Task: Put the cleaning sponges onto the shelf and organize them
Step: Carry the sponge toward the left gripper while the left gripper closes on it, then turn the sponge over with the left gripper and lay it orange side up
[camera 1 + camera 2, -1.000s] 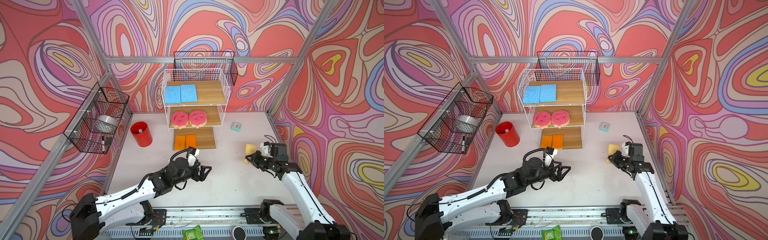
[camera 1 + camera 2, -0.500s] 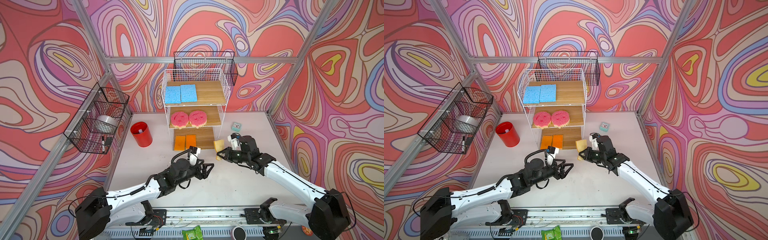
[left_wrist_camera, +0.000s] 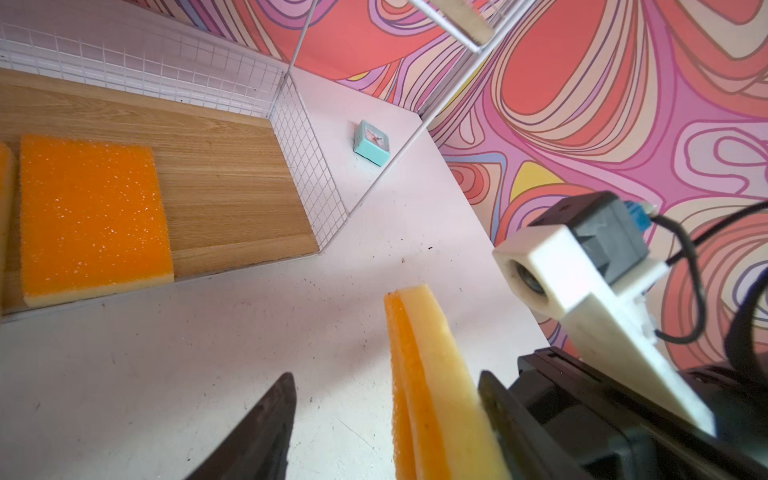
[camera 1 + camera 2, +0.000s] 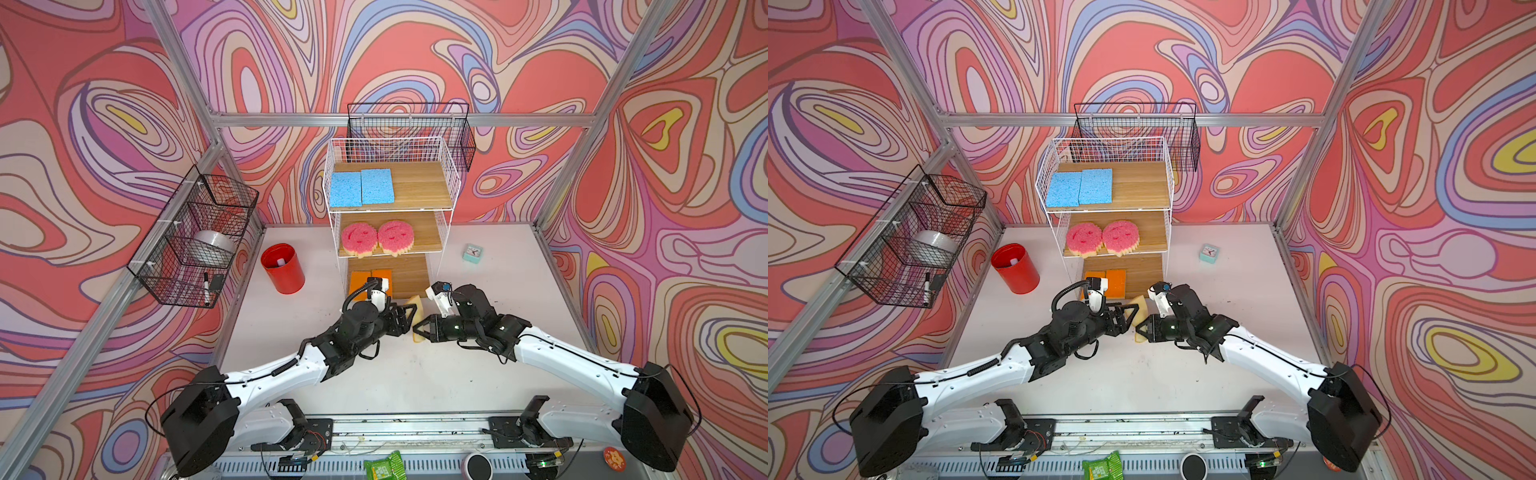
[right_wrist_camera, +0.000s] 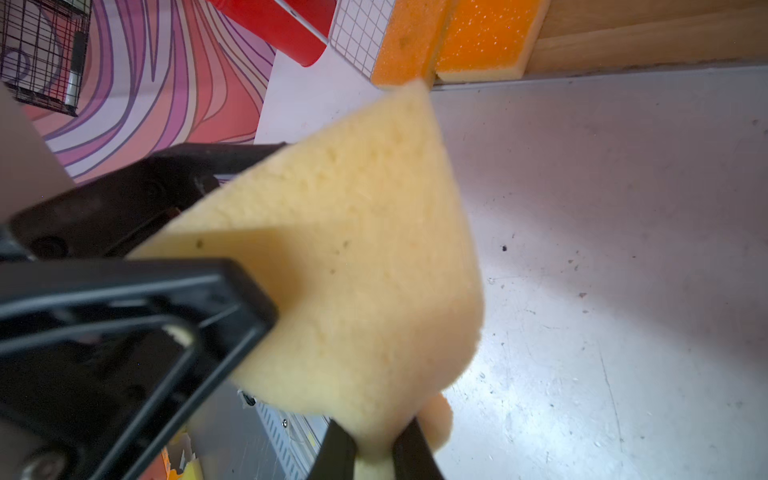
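Observation:
An orange and yellow sponge (image 4: 417, 308) hangs on edge above the table in front of the shelf (image 4: 454, 183), pinched at one corner by my shut right gripper (image 5: 374, 432). My left gripper (image 3: 386, 376) is open and straddles it. One of its fingers (image 3: 505, 415) rests against the yellow face. The other finger (image 3: 266, 428) stands well off the orange side. Two blue sponges (image 4: 361, 188) lie on the top board, two pink smiley sponges (image 4: 377, 237) on the middle board, and two orange sponges (image 4: 370, 279) on the bottom board.
A red cup (image 4: 283, 268) stands left of the shelf and a mint clock (image 4: 473, 253) to its right. A black wire basket (image 4: 195, 237) hangs on the left wall, another (image 4: 409, 129) behind the shelf. The bottom board's right half (image 3: 232, 183) is bare wood.
My right arm has carried the sponge from the table's right side to the middle. My left gripper has come up to it and its jaws have narrowed around it.

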Controlling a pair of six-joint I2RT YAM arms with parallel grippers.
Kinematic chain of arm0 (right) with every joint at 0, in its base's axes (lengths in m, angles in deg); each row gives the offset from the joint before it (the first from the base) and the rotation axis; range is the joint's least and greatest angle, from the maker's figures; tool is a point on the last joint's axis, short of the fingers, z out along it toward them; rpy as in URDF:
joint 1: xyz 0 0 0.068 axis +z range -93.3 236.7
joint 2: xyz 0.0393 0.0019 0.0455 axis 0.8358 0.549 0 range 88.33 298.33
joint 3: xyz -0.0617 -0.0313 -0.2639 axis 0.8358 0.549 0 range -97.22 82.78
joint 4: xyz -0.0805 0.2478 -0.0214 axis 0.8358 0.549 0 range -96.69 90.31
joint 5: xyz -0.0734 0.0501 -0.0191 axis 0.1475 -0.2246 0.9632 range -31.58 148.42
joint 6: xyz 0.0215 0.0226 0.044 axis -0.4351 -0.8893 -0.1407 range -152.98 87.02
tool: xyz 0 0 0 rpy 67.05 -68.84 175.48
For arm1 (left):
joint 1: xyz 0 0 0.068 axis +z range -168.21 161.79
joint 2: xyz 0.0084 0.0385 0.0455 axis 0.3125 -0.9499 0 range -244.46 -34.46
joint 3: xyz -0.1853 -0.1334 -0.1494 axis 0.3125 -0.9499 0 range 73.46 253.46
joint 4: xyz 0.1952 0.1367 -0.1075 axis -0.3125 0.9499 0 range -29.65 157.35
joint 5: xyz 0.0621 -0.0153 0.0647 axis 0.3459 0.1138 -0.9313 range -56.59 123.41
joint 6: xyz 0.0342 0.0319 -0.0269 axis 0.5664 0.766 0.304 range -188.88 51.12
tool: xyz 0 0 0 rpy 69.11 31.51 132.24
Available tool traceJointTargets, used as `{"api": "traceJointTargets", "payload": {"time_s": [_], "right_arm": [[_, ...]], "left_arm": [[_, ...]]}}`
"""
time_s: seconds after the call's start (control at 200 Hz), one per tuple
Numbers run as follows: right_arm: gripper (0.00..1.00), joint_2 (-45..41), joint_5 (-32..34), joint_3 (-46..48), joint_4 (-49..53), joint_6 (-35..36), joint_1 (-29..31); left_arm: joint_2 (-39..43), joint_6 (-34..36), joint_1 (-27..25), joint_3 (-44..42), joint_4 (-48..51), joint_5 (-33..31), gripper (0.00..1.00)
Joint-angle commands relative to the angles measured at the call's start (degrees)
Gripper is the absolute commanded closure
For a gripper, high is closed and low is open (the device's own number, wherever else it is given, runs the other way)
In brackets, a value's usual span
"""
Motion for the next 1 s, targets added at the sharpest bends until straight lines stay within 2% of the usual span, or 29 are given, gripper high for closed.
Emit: {"api": "traceJointTargets", "payload": {"time_s": [0.0,0.065,0.13,0.165,0.225,0.36,0.431,0.576,0.661,0.791,0.851,0.996], "right_arm": [[0.87,0.87,0.48,0.77,-1.94,1.27,0.59],[0.86,1.42,0.52,0.68,-1.86,1.30,0.78],[0.84,1.64,0.82,0.75,-2.03,1.29,0.76],[0.82,1.70,1.10,0.69,-2.05,1.33,0.76],[0.71,1.94,1.55,0.36,-2.01,1.33,0.75],[0.28,1.93,3.03,-0.70,-0.89,1.39,0.77],[0.17,0.77,4.12,-1.07,0.26,1.65,0.76],[0.02,-4.19,5.74,-0.32,1.68,1.42,0.11],[0.02,-7.39,-1.08,3.16,-0.14,-0.39,-5.50],[0.03,-11.81,-13.88,9.61,-4.04,-3.90,-20.82],[0.03,-12.23,-15.08,9.21,-1.87,-2.33,-23.55],[0.03,-12.50,-13.02,6.94,1.51,-0.65,-23.99]], "left_arm": [[-1.51,-1.37,0.16,1.10,-2.27,1.88,0.42],[-1.79,-1.10,0.18,1.41,-2.71,2.20,0.57],[-1.86,-0.70,0.13,1.79,-2.65,2.49,0.77],[-1.73,-0.50,0.15,1.97,-2.30,2.40,0.84],[-1.38,-0.23,0.19,2.09,-1.65,2.15,0.85],[1.48,1.69,0.22,2.45,2.58,0.68,0.85],[3.86,3.63,0.33,2.65,6.74,-0.91,0.85],[9.98,8.38,1.04,2.97,16.68,-5.71,0.85],[13.02,12.52,1.04,4.89,24.37,-9.90,0.85],[13.39,19.21,-1.15,9.87,34.31,-16.48,0.85],[10.69,22.96,-5.25,13.35,38.67,-23.01,0.84],[0.34,28.25,-16.20,19.64,43.29,-37.92,0.84]]}}
